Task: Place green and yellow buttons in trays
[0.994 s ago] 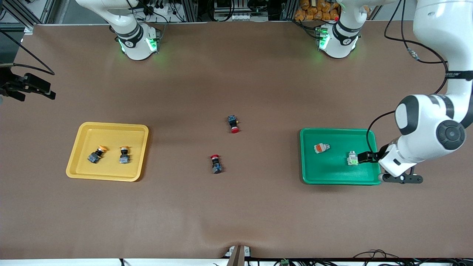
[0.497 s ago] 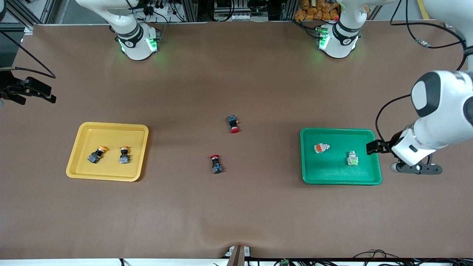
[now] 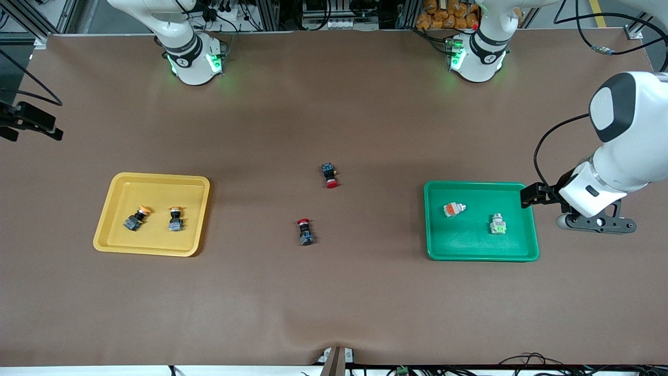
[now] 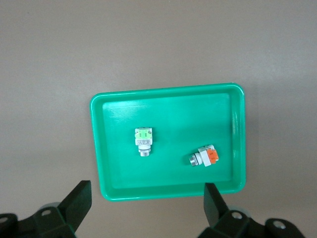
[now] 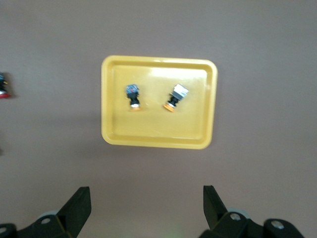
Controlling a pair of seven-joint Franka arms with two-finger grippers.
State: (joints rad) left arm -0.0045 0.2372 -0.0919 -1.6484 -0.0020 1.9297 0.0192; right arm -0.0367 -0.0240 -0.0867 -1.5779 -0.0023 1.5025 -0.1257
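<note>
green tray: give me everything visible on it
The green tray is a shallow rectangle of glossy-looking plastic with rounded corners and a raised rim, lying flat on the brown table toward the left arm's end. Two pale grey switches rest apart on its floor, both on their sides: an orange-ended switch and a green-ended switch, which lies nearer the front camera. The left pincer is open, over the tray's edge, and touches nothing.

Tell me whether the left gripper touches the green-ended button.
Apart. The left wrist view shows the open left gripper up over the green tray, clear of the green-ended button.
</note>
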